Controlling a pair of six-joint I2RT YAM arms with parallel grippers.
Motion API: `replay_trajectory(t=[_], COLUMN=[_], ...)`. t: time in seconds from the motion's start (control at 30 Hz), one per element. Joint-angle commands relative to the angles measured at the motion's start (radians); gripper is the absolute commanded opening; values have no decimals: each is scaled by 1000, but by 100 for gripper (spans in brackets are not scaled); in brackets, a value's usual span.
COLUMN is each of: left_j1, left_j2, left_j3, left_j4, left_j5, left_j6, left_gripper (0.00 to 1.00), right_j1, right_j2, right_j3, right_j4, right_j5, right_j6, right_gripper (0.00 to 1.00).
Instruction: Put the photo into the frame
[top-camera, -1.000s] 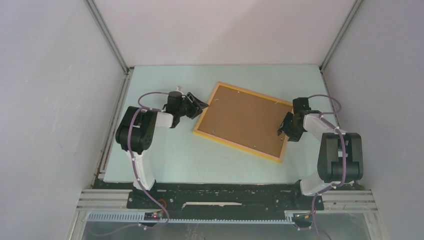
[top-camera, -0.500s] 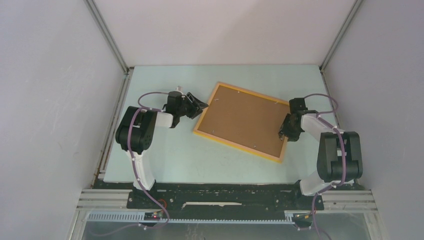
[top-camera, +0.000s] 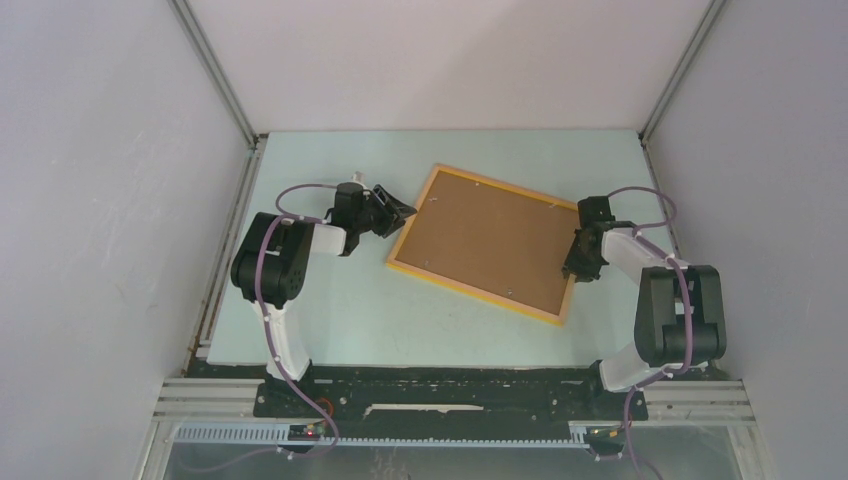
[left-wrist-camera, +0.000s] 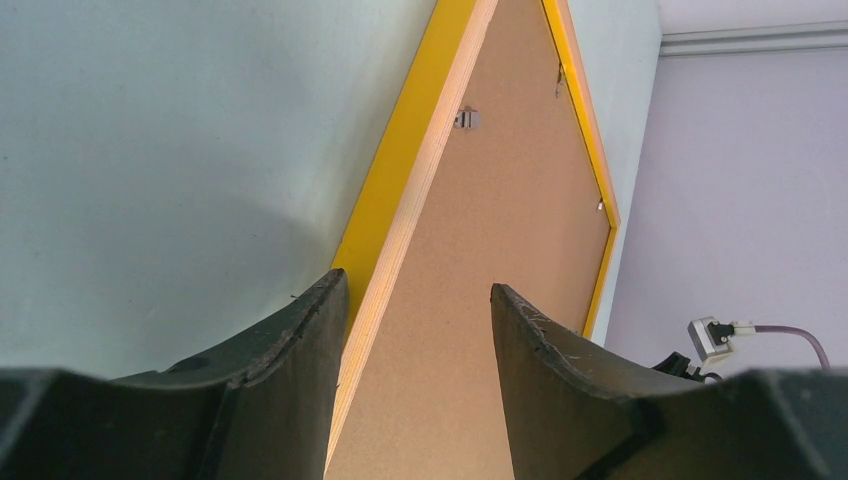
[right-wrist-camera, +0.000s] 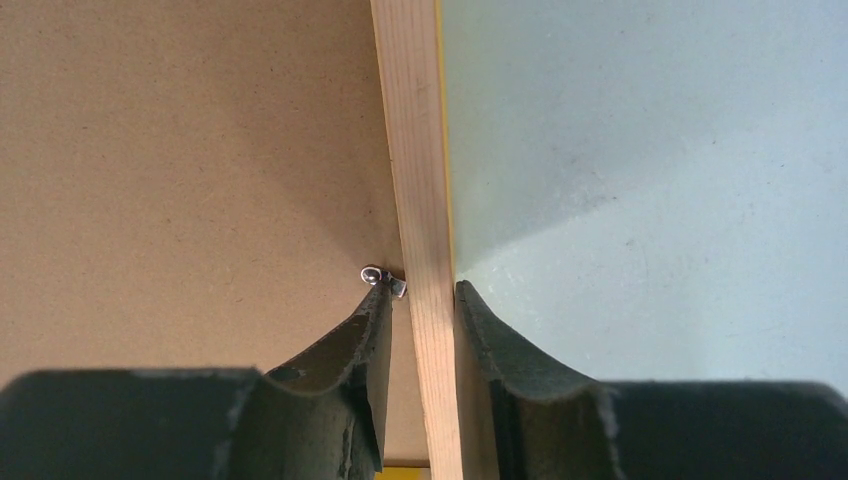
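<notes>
- Right gripper (right-wrist-camera: 420, 290) low over the frame (top-camera: 474, 294), at its right rail: fingers (right-wrist-camera: 495, 350) drawn in on the pale wooden rail from both sides, apparently pinching it, inner tip touching a small metal retaining tab (right-wrist-camera: 385, 277).
- Lying flat and back-up on the pale green table (top-camera: 330, 320), skewed to the table edges, that frame; brown backing board (top-camera: 490, 240) seated inside it, more tabs along the rails.
- Left gripper (left-wrist-camera: 418, 290) at the frame's left rail: fingers spread, straddling the yellow edge, gripping nothing as far as can be seen.
- No photo in any view; possibly beneath the backing board, cannot tell.
- Step in hand, as a judgement: working the tabs that hold the backing, whether to lock or to free it unclear.
- Next move calls for fine pressure on that one tab, without dragging the frame, and a steadying hold at the left rail against sliding.
</notes>
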Motion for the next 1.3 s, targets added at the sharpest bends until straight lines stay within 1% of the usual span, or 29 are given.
replay_trajectory(t=[0.0, 0.17, 0.23, 0.33, 0.4, 0.43, 0.5, 0.53, 0.57, 0.67, 0.77, 0.93, 1.07, 1.27], left_j1=[-3, -3, -3, -2, 0, 2, 2, 1, 1, 2, 1, 1, 0, -9], left_j2=[-45, -46, -47, -49, -52, -55, -57, -59, -59, -56, -55, -59, -48, -66], left_j3=[-17, -18, -18, -23, -27, -28, -32, -33, -33, -33, -36, -38, -41, -89], left_j4=[34, 34, 34, 34, 35, 35, 38, 40, 41, 46, 47, 47, 58, 91], left_j5=[53, 53, 53, 46, 42, 41, 38, 37, 37, 41, 38, 41, 60, 85], left_j6=[5, 6, 6, 4, 5, 4, 5, 6, 7, 2, 0, -2, -30, -68], left_gripper=[58, 58, 58, 58, 57, 58, 58, 59, 60, 62, 65, 71, 77, 79], right_j1=[5, -25, -25, -60, -67, -68, -68, -68, -69, -79, -97, -111, -104, -51], right_j2=[-6, -7, -12, -20, -28, -36, -61, -73, -82, -101, -90, -4, 60, 122], right_j3=[-28, -28, -28, -26, -24, -21, -22, -23, -23, -24, -23, 9, 52, 116], right_j4=[-3, 24, 33, 42, 45, 45, 43, 40, 37, 41, 79, 135, 163, 181], right_j5=[-21, -60, -70, -77, -112, -118, -117, -117, -118, -145, -188, -215, -233, -239], right_j6=[-10, -28, -34, -51, -62, -64, -67, -67, -69, -67, -50, -31, -16, -3], right_gripper=[24, 6, 0, 0, 0, 6, 27, 36, 42, 56, 64, 74, 75, 75])
